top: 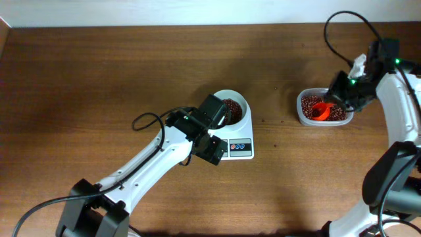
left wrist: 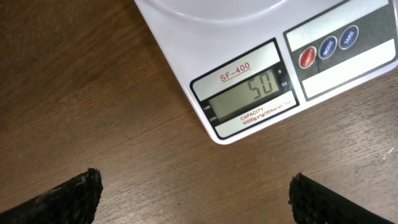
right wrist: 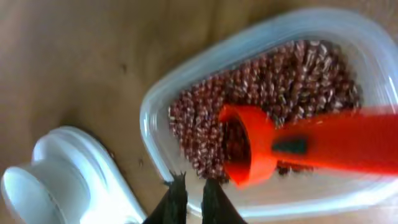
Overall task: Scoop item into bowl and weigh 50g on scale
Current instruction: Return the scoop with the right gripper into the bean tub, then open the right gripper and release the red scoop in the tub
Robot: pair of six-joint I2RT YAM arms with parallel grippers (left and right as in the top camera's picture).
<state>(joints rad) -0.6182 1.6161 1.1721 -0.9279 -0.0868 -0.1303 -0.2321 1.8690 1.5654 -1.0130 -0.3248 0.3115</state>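
You were at the end of the job, as far as these views showed. The bowl [top: 241, 100] sat on the scale [left wrist: 205, 43] near the middle of the worktop [top: 99, 79], with a heap of beans [top: 231, 105] in it. Your left wrist camera looked straight down at the display [left wrist: 252, 93], which read 50. By that reading I judged the target weight met, with no more scooping called for.

The left jaws were wide open and empty. They hung above bare wood just in front of the scale and touched nothing.

Over at your right, the tub [right wrist: 155, 106] was well stocked with beans. The orange scoop [right wrist: 249, 149] lay across it, its cup down among them and its handle blurred. The right jaws stood over the tub's near rim, closed to a thin slit with nothing visible between them. The scoop sat beside their tips, not in them.

What seemed left was only tidying. You had to leave the scoop where it lay and take both arms clear without nudging the bowl or scale, since a bump could upset the reading.
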